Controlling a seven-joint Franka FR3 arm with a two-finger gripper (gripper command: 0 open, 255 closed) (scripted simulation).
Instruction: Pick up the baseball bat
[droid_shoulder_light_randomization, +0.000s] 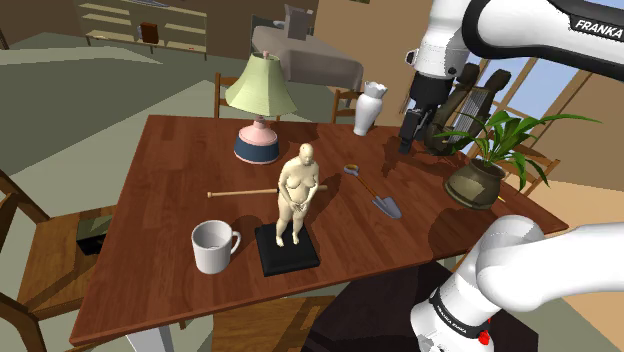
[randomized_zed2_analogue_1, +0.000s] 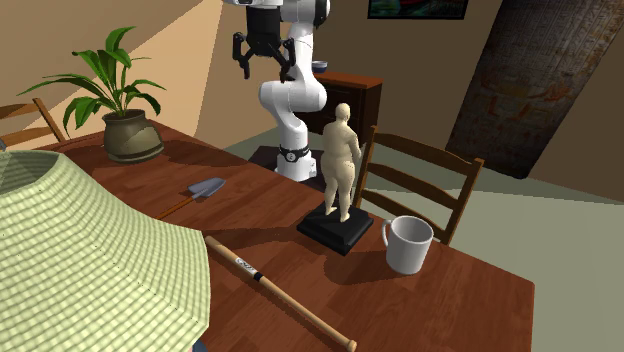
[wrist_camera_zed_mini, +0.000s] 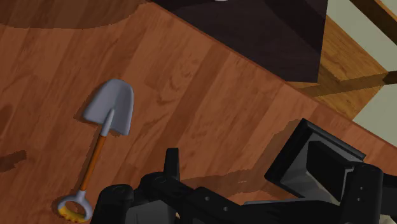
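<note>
The wooden baseball bat (droid_shoulder_light_randomization: 245, 191) lies flat on the brown table (droid_shoulder_light_randomization: 170, 160) between the lamp and the mug, one end passing behind the statue. From the other side the bat (randomized_zed2_analogue_1: 280, 295) runs diagonally beside the green lampshade. My gripper (droid_shoulder_light_randomization: 410, 140) hangs high over the table between the shovel and the statue, well away from the bat. There the gripper (randomized_zed2_analogue_1: 265, 68) is open, its fingers spread with nothing between them.
A tan figure statue (droid_shoulder_light_randomization: 298, 195) on a black base, a white mug (droid_shoulder_light_randomization: 213, 246), a lamp (droid_shoulder_light_randomization: 259, 100), a white vase (droid_shoulder_light_randomization: 368, 108), a small shovel (wrist_camera_zed_mini: 105, 127) and a potted plant (droid_shoulder_light_randomization: 480, 170) stand on the table. Wooden chairs (randomized_zed2_analogue_1: 420, 185) ring it.
</note>
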